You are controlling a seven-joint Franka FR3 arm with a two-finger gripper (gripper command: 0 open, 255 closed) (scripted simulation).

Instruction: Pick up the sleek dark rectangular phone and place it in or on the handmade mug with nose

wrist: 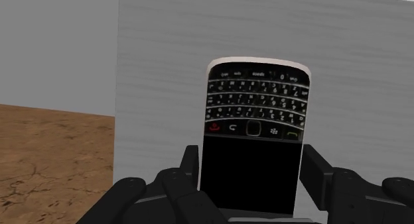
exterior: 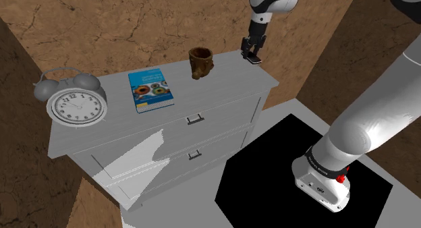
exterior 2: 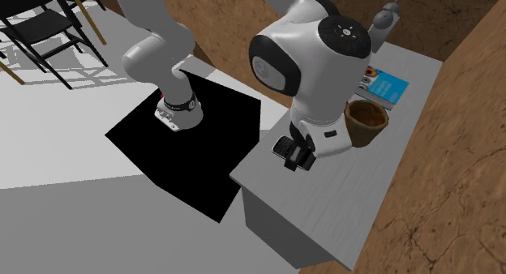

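Closest in the shoulder view, the arm (exterior: 364, 135) fills the lower right of the frame. Its gripper (exterior: 252, 51) hangs in the upper middle over the right-hand corner of the grey dresser (exterior: 222, 112), with the phone (exterior: 254, 59) at its tips. The mug (exterior: 200, 62) stands on the same top, left of the gripper and near it, and a book (exterior: 150, 90) lies farther left. In the second exterior view the arm's bulky joint sits mid-frame. Below it the gripper (exterior 2: 293, 157) holds the phone (exterior 2: 283, 145), and the mug (exterior 2: 365, 122) stands to the right, slightly higher in the frame. In the wrist view the fingers (wrist: 317, 173) clasp the phone (wrist: 252, 123) by its two long edges, its long axis running straight out from the palm, keypad end farthest. The carry to the mug looks like a short sideways one. Whether the phone is clear of the dresser top, I cannot tell.
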